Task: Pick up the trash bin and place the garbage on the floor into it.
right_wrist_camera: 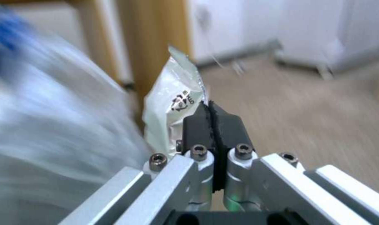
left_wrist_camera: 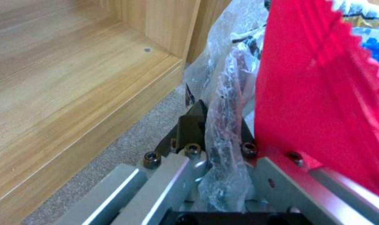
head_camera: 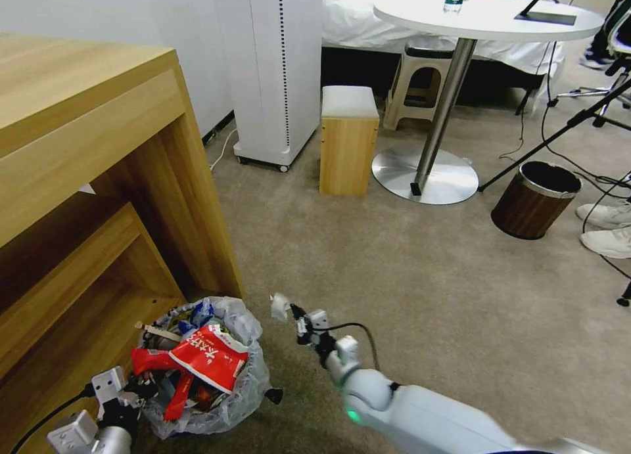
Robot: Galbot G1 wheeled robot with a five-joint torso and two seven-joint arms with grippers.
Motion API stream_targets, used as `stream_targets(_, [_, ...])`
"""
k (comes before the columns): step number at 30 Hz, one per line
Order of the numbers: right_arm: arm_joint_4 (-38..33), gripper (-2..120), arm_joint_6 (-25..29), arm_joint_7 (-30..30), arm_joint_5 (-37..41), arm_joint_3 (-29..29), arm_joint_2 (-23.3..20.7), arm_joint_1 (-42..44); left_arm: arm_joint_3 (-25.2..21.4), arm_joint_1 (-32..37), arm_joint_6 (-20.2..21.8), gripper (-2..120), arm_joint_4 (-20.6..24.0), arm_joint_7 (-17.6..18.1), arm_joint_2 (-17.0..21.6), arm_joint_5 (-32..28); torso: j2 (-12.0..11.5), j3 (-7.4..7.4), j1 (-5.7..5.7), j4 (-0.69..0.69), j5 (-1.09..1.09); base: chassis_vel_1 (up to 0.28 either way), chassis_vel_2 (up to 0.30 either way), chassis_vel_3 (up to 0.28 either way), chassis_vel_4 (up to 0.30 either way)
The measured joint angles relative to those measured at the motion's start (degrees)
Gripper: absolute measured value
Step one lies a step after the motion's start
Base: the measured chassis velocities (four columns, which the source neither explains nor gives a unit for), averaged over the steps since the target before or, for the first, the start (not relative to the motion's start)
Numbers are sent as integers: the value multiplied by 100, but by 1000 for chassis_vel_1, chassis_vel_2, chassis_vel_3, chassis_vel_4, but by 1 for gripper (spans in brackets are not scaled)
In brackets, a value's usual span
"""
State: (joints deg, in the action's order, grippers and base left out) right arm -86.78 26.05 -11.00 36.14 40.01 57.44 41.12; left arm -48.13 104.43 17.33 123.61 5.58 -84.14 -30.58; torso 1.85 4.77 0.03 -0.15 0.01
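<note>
Our right pincer [right_wrist_camera: 212,117] is pressed shut on a small crinkled white wrapper [right_wrist_camera: 172,103], held above the beige short-pile carpet floor [head_camera: 420,270] just beside the bin. Our left pincer [left_wrist_camera: 216,125] is clamped on the rim of the small round trash bin lined with crinkly translucent plastic [head_camera: 246,382], heaped with red wrappers [head_camera: 210,362], beside the light wooden desk [head_camera: 79,171].
</note>
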Motion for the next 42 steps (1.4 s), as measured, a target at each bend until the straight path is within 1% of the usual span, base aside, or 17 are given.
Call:
stream_targets(3, [-537,0,406,456,-249,-1,-300,-7,-5,17,0,1,-2,2,-23,15,0,0,0,2,0,0,0,0,0])
stream_targets(4, [-537,0,406,456,-249,-1,-300,-7,-5,17,0,1,-2,2,-23,15,0,0,0,2,0,0,0,0,0])
stream_targets(7, [-971,0,571,789,-324,53,-475,-97,-8,24,-2,1,-2,1,-48,36,0,0,0,2,0,0,0,0,0])
stream_targets(9, [-1022,0,589,826,-324,85,-492,-125,-5,24,-2,1,-1,1,-54,43,0,0,0,2,-1,0,0,0,0])
stream_targets(11, [-1108,0,636,1008,-324,319,-529,-348,13,28,-3,1,34,0,-73,66,0,0,0,2,-1,0,0,0,0])
stream_targets(12, [-1108,0,636,1008,-324,319,-529,-348,13,28,-3,1,34,0,-73,66,0,0,0,2,-1,0,0,0,0])
stream_targets(14, [-1046,0,676,1145,-323,669,-533,-625,18,44,-3,1,79,-1,-81,76,0,0,0,2,0,0,0,0,0])
stream_targets(15, [-1046,0,676,1145,-323,669,-533,-625,18,44,-3,1,79,-1,-81,76,0,0,0,2,0,0,0,0,0])
stream_targets(17, [-973,0,713,1262,-320,1091,-529,-887,19,67,-3,1,133,-2,-94,82,0,0,0,2,-1,0,0,0,0])
stream_targets(18, [-973,0,713,1262,-320,1091,-529,-887,19,67,-3,1,133,-2,-94,82,0,0,0,2,-1,0,0,0,0])
stream_targets(19, [-941,0,725,1291,-319,1280,-516,-998,20,71,-3,1,151,-3,-98,87,0,0,0,2,-1,0,0,0,0])
stream_targets(20, [-883,0,753,1335,-319,1600,-472,-1171,27,71,-3,1,179,-4,-113,94,0,0,0,2,-1,0,0,0,0])
stream_targets(22, [-866,0,756,1341,-319,1685,-451,-1214,30,72,-2,1,189,-5,-119,97,0,0,0,2,-1,0,0,0,0])
stream_targets(24, [-760,0,752,1303,-317,1961,-363,-1340,42,79,-2,1,210,-15,-141,120,0,0,0,2,-1,0,0,0,0])
stream_targets(28, [-647,0,719,1223,-305,2067,-312,-1361,50,101,-3,1,226,-31,-151,141,0,0,0,2,-1,0,0,0,0])
stream_targets(35, [-196,0,594,1059,-226,2083,-106,-1382,83,147,-19,1,307,-72,-165,179,0,0,0,1,-1,0,0,0,0])
stream_targets(42, [-104,0,505,971,-191,2089,-2,-1417,90,156,-20,1,318,-77,-168,188,0,0,0,2,-1,0,0,0,0])
